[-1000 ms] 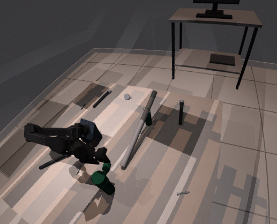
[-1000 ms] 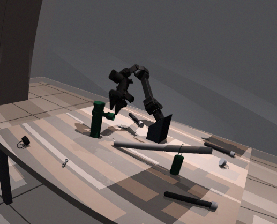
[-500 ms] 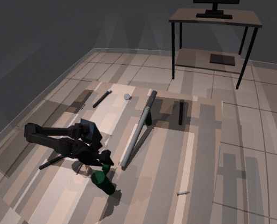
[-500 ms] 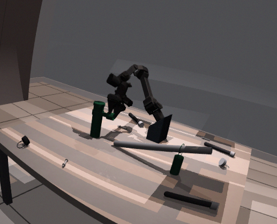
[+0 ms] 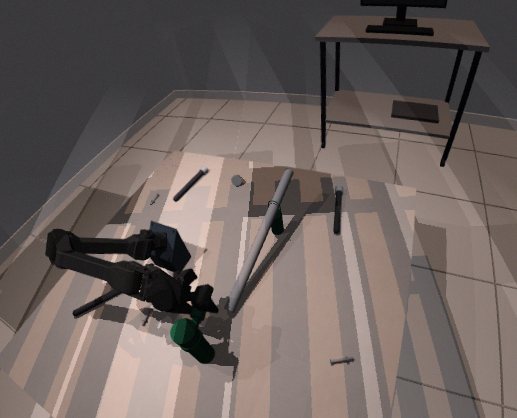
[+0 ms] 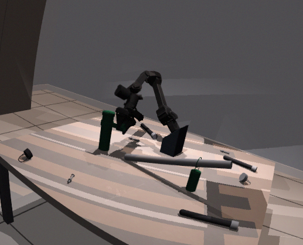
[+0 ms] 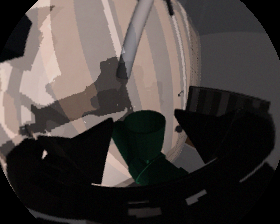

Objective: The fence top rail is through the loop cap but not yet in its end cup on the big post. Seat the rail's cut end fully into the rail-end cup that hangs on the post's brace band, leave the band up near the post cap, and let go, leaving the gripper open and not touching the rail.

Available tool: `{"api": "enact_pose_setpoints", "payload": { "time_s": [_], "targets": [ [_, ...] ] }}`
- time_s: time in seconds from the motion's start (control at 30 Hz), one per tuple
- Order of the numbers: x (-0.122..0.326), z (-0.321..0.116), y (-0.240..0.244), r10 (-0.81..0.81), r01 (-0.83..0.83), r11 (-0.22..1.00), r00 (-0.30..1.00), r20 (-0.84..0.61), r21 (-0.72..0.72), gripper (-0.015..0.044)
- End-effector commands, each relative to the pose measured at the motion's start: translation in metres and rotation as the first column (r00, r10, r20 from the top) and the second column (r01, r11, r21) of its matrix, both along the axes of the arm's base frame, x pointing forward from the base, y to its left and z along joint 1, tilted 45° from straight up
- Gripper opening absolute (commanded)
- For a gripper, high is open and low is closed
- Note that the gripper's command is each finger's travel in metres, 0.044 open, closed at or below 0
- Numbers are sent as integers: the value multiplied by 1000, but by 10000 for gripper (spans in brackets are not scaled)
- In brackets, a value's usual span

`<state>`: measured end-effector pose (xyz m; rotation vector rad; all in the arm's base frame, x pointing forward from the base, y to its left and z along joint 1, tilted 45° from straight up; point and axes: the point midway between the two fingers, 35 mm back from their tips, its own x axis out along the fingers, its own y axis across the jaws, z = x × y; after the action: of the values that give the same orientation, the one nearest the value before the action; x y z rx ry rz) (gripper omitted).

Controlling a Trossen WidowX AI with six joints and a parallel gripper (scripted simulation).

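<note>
The grey rail [image 5: 255,247] [image 6: 164,160] [image 7: 136,30] passes through the wire loop on the small green post [image 5: 278,223] [image 6: 193,180]. Its near end is free, a gap away from the cup. The big green post [image 5: 202,350] [image 6: 105,135] stands upright. Its green rail-end cup [image 5: 198,315] [image 7: 145,125] hangs on the band near the post cap, its mouth showing in the wrist view. My gripper [image 5: 206,291] [image 6: 132,126] [image 7: 144,116] is open at the cup, whose mouth shows between the fingertips in the wrist view. Contact with the cup is unclear. It is clear of the rail.
Dark rods with pale ends [image 5: 190,185] [image 5: 337,210] [image 6: 209,218] lie around the rail. A grey cap [image 5: 237,180] [image 6: 243,177] lies near its far end. A small bolt [image 5: 342,360] [image 6: 71,178] and a black cap [image 6: 27,153] lie left of the big post in the exterior view. My arm's base [image 6: 174,142] stands beside the rail.
</note>
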<state>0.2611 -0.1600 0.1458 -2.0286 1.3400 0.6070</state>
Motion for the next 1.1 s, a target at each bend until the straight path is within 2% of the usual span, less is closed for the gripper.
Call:
{"api": "enact_pose_setpoints", "payload": {
  "time_s": [0.0, 0.13, 0.6, 0.67, 0.73, 1.07],
  "targets": [
    [0, -9, -5, 3, -3, 1000, 1000, -13, 3, 440],
    [0, -10, -6, 3, -3, 1000, 1000, -13, 2, 440],
    [0, -10, -6, 3, -3, 1000, 1000, -13, 2, 72],
    [0, -10, -6, 3, -3, 1000, 1000, -13, 2, 59],
    [2, -10, -6, -6, 6, 1000, 1000, -5, 1, 7],
    [7, -11, -6, -51, 51, 999, 998, 41, -7, 0]
  ]
}}
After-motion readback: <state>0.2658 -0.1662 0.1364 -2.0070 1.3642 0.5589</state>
